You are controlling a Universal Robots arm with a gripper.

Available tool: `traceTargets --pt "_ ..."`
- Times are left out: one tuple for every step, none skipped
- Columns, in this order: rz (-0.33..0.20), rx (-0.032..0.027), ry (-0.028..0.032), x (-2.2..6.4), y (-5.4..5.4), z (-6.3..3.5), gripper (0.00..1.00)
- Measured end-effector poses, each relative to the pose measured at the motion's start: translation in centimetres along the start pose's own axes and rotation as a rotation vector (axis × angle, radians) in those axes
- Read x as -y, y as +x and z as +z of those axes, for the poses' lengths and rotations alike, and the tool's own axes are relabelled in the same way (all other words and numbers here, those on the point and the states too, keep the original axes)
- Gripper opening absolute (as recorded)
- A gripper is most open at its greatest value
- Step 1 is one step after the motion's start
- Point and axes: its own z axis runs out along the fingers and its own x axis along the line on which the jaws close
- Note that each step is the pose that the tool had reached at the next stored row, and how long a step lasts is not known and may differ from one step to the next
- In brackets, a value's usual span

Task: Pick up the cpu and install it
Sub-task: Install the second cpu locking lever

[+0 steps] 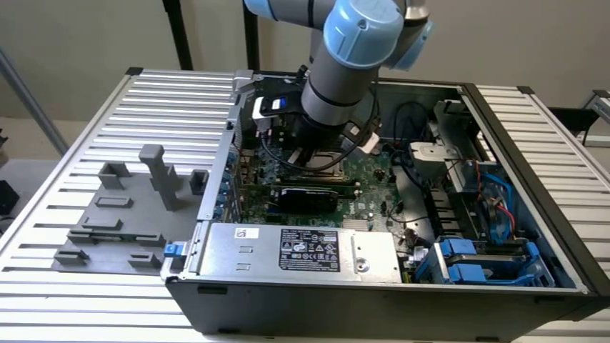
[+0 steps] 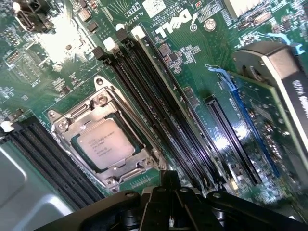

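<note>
The cpu (image 2: 102, 143), a small square chip with a pale silver top and printed text, lies flat inside the metal-framed socket (image 2: 107, 102) on the green motherboard. My gripper (image 2: 169, 182) hangs just above the board beside the socket, a short way off the chip. It is shut, and nothing shows between its black tips. In the exterior view the gripper (image 1: 307, 151) reaches down into the open computer case over the motherboard, and the arm hides part of the socket there.
Black memory slots (image 2: 159, 110) run alongside the socket, and an expansion card (image 2: 284, 72) stands further over. The case holds a power supply (image 1: 296, 250), cables and blue drive bays (image 1: 476, 261). Grey fixture blocks (image 1: 124, 207) sit on the slatted table at the exterior view's left.
</note>
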Motion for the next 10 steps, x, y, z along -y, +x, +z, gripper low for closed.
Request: traceTargets --pt "0.0 0.0 0.0003 0.07 0.02 -0.24 0.11" --pt "0.0 0.0001 0.0004 0.12 0.04 -0.41 0.11" --pt "0.0 0.0002 0.0005 0.15 0.04 -0.5 0.11" --pt "0.0 0.0 0.0006 0.15 0.05 -0.51 0.11" --pt "0.0 0.0 0.0006 0.15 0.05 -0.51 0.11" --pt "0.0 0.0 0.0006 0.15 0.05 -0.51 0.11" --pt "0.0 0.0001 0.0006 0.15 0.05 -0.51 0.11" --pt "0.0 0.0001 0.0006 0.15 0.05 -0.51 0.11" --pt "0.0 0.0001 0.0005 0.15 0.05 -0.51 0.11" --pt "0.0 0.0001 0.0006 0.15 0.05 -0.51 0.11"
